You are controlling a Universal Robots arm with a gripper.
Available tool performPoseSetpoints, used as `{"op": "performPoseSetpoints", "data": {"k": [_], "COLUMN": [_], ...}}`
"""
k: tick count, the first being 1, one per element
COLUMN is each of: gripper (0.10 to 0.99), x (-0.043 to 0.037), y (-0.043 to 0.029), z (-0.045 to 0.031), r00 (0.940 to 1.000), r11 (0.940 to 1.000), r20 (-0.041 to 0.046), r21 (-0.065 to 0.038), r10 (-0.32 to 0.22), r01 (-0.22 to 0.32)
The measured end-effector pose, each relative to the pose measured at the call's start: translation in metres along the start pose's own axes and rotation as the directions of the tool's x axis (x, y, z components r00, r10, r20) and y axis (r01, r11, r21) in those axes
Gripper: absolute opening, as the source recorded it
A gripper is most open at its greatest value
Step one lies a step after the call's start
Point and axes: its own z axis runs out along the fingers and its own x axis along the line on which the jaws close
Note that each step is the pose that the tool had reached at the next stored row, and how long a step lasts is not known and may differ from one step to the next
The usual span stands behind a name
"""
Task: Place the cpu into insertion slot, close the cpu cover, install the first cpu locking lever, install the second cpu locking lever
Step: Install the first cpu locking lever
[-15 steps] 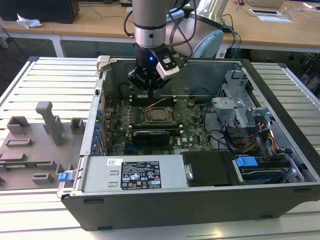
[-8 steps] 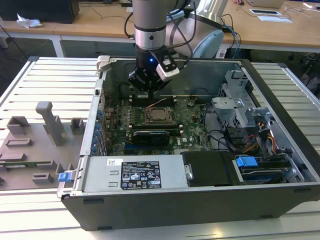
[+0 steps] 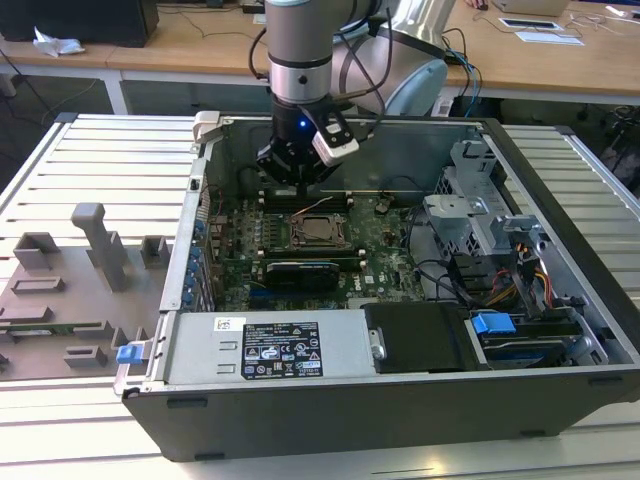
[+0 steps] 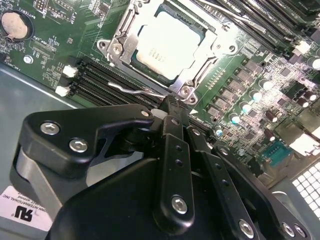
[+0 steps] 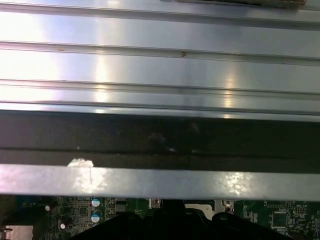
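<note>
The cpu (image 4: 167,45) already sits in the insertion slot (image 4: 120,47), at about twelve o'clock in the second wrist view, with the cpu cover (image 4: 212,42) lying flat around it as a silver frame; so the work now appears to be a locking lever. The thin wire lever (image 4: 132,90) sticks out at an angle from the socket, over the memory slots (image 4: 92,75). The end effector (image 4: 172,107) has its fingers drawn together to a narrow tip that touches or nearly touches the lever's end, holding nothing that I can see. To do this step well, I judge the tip should press on the wire itself, keep clear of the memory slots, and carry the lever sideways under its hook rather than only downward. In the exterior view the arm stands inside the open computer case (image 3: 560,180) on the counter (image 3: 100,160), just at twelve o'clock of the socket.
</note>
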Motion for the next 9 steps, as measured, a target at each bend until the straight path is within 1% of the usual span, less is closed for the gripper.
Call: {"op": "performPoseSetpoints", "data": {"k": [9], "gripper": [0.106], "x": [-0.0003], "y": [0.0000], "z": [0.0055], "r00": [1.0000], "r11": [1.0000], "r20": [0.0000], "r21": [0.000], "r10": [0.000], "r01": [0.000]}}
